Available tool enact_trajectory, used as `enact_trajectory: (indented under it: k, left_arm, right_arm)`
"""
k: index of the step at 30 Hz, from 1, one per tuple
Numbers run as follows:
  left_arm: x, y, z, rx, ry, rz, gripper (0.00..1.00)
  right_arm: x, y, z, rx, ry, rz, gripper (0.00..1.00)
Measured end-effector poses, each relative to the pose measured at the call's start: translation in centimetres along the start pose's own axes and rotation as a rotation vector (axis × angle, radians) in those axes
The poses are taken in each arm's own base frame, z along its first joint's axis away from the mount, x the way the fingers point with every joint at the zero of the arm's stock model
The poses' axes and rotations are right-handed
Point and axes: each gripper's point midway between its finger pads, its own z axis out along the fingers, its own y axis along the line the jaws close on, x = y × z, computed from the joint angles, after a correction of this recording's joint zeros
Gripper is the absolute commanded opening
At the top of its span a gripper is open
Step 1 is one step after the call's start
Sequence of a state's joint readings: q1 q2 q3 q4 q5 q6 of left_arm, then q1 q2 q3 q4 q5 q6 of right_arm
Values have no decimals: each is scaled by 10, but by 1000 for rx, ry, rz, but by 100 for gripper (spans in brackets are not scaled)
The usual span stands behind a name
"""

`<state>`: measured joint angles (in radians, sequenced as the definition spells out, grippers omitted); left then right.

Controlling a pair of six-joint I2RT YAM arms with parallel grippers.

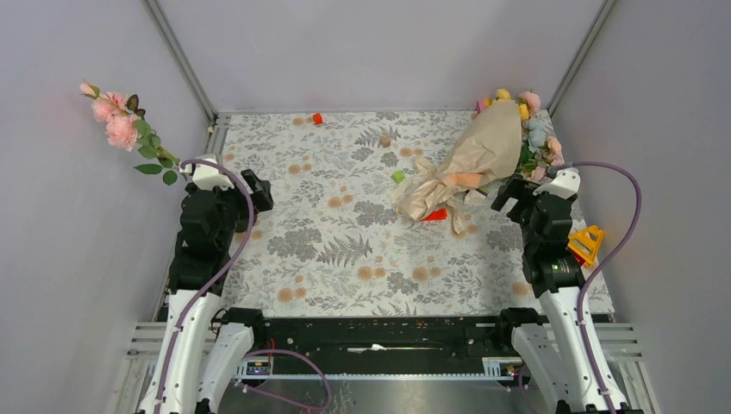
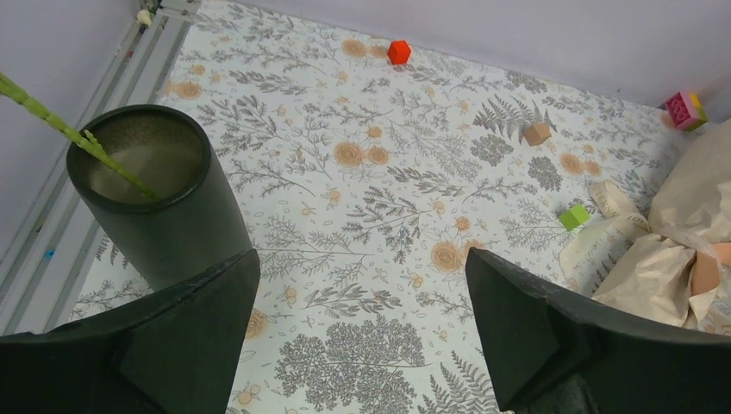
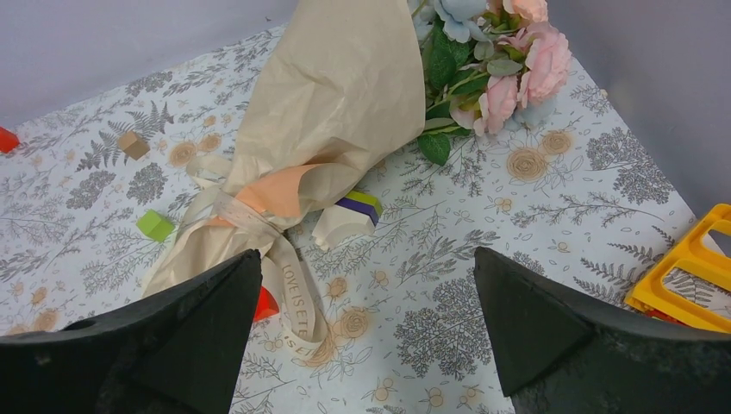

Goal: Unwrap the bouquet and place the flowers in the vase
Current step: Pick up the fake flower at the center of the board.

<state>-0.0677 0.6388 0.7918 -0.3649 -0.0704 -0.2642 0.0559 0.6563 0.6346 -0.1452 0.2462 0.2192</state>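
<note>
The bouquet lies on the table at the back right, its crinkled tan paper still tied with a cream ribbon. Its flowers stick out toward the far right corner. My right gripper hovers open to the right of the ribbon end, holding nothing. The black vase stands at the left edge with one green stem in it. That stem's pink roses lean out over the left wall. My left gripper is open and empty just right of the vase, which the left arm hides in the top view.
Small toy blocks are scattered about: a red block, a tan block, a green block, another red block under the paper, and a white arch piece. A yellow plastic part sits by the right arm.
</note>
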Motion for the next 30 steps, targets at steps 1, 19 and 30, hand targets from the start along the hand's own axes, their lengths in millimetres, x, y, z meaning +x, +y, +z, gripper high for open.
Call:
enact_trajectory:
  k: [1,19,30]
  left_arm:
    - [1,0,1,-1,6,-2,99]
    - [42,-94,3,275,186,78,99]
    - [134,-247,18,631,353,106,99]
  right_arm:
    - [-1,0,0,-1,-2,1,100]
    - [-6,15,-17,-94,-18,46,100]
    - [-17,26,-43,-184,-47,66,100]
